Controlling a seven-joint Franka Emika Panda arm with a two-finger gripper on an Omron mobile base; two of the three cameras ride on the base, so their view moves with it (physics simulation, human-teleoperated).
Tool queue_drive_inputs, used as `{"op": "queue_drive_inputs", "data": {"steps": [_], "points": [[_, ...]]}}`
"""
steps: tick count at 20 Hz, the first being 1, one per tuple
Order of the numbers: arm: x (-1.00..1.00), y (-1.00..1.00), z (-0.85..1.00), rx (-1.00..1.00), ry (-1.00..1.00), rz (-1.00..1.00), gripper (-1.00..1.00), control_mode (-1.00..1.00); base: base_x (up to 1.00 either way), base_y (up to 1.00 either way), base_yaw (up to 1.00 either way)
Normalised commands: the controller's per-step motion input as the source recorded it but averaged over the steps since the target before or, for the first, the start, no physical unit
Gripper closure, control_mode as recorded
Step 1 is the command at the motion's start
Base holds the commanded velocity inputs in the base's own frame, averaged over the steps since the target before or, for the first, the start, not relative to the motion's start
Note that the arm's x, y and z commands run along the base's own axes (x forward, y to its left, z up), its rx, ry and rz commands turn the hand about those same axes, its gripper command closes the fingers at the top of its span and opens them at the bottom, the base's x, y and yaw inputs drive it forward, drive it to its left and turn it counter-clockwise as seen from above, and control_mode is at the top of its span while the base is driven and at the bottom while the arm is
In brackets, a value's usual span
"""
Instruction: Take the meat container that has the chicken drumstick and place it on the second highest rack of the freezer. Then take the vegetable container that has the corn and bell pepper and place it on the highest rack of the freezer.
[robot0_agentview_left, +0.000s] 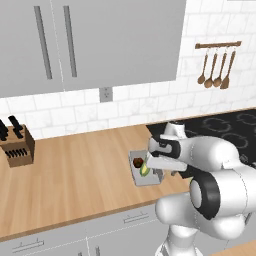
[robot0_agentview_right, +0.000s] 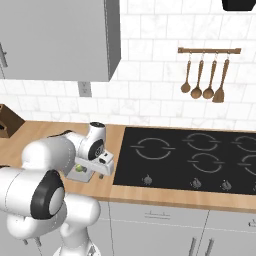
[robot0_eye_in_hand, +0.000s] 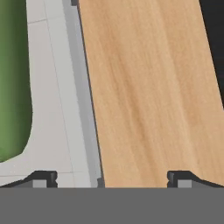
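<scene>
The vegetable container (robot0_agentview_left: 146, 176), a shallow light-grey tray, sits on the wooden counter (robot0_agentview_left: 75, 170) just left of the black cooktop (robot0_agentview_right: 190, 157), near the counter's front edge. In it lie the corn (robot0_agentview_left: 144, 170), yellow with green husk, and a dark red bell pepper (robot0_agentview_left: 138, 162) at the tray's far left end. In the hand view the tray's raised rim (robot0_eye_in_hand: 83, 96) runs up the picture, with the green husk (robot0_eye_in_hand: 13, 78) to its left and bare wood to its right. No writing or label can be read on anything.

The arm is folded low and forward over the counter, wrist bent so the hand points down at the tray's right side. The gripper (robot0_eye_in_hand: 111, 178) has its jaws spread wide, one fingertip (robot0_eye_in_hand: 41, 178) over the tray floor and the other over the wood, straddling the rim and holding nothing.

Farther left stands a knife block (robot0_agentview_left: 17, 146). Grey wall cabinets (robot0_agentview_left: 90, 40) hang above, and wooden utensils (robot0_agentview_right: 205, 75) hang on a rail over the cooktop.
</scene>
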Motion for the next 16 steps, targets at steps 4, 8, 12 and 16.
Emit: {"op": "queue_drive_inputs", "data": {"steps": [4, 8, 12, 16], "points": [[-0.39, 0.0, 0.0, 0.0, -0.02, 0.0, -1.0, -1.0, 0.0, 0.0, 0.0], [0.0, 0.0, -0.15, 0.0, 0.0, 0.0, -1.0, -1.0, 0.0, 0.0, 0.0], [0.07, 0.0, -0.18, 0.0, 0.0, 0.0, -1.0, -1.0, 0.0, 0.0, 0.0], [0.02, 0.0, -0.02, 0.0, 0.0, 0.0, -1.0, -1.0, 0.0, 0.0, 0.0]]}}
